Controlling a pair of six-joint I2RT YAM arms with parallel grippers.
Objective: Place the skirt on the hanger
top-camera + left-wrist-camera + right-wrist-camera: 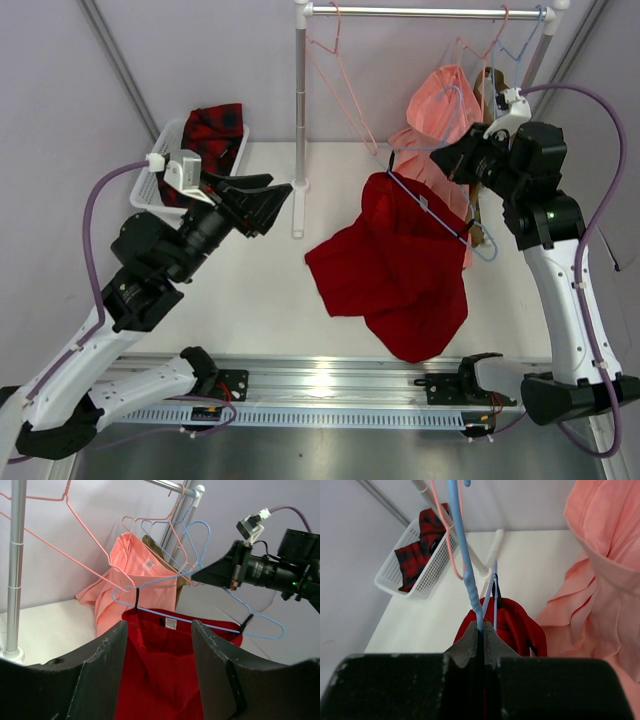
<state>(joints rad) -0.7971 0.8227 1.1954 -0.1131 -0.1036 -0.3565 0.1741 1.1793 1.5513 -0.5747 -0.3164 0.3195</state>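
The deep-red skirt (395,265) hangs by its waist from the light-blue hanger (440,215), held by two black clips on the bar. Its lower part spreads on the table. My right gripper (455,160) is shut on the hanger's twisted neck and holds it up tilted, in front of the rail. In the right wrist view the pads (470,642) pinch the blue wire (465,565) above the skirt (512,622). My left gripper (275,195) is open and empty, left of the skirt. Its wrist view frames the skirt (160,670) and hanger (200,625) between the fingers.
A garment rail (420,12) on a white post (300,120) carries pink wire hangers (335,60) and a salmon-pink skirt (440,110) close behind the right gripper. A white basket (160,175) with a plaid garment (215,125) stands at the back left.
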